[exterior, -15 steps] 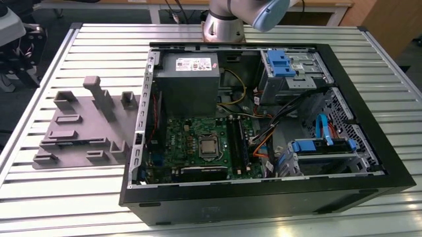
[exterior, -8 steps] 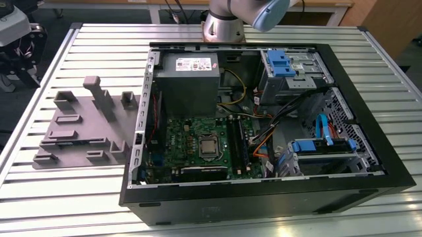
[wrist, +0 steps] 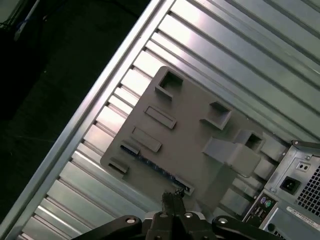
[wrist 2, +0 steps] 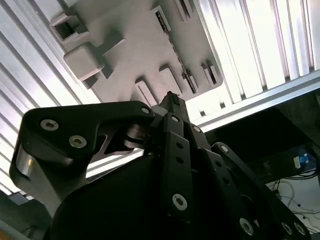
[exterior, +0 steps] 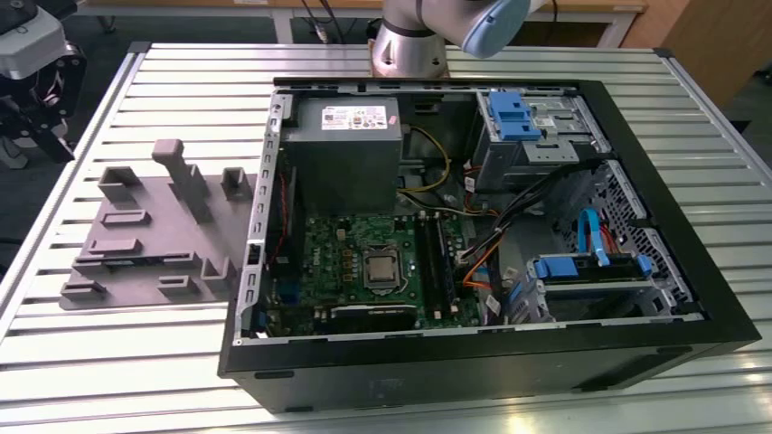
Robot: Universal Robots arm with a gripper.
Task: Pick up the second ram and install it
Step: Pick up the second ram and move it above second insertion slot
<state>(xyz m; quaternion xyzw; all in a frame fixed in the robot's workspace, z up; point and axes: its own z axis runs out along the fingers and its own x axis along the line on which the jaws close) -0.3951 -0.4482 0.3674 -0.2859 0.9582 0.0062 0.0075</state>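
**Gripper closed and empty above the fixture plate, second ram in its slot**

From my station I see the gripper (wrist: 173,196) hanging over the grey fixture plate (wrist: 200,130). Its fingers are pressed together with nothing between them. The second ram (wrist: 156,166) stands on edge in a long slot along one side of that plate, a thin dark strip with a bluish glint. In the second wrist view the same strip (wrist 2: 176,52) runs along the plate's edge beyond the closed fingertips (wrist 2: 171,97), and the gripper is clear of it.

In the exterior view the plate (exterior: 145,235) lies on the slatted metal table (exterior: 181,72), just beside the open computer case (exterior: 483,362) and on the exterior view's left of it. The green motherboard (exterior: 338,262) lies flat inside the case. The arm's base (exterior: 408,45) is at the table's far edge.
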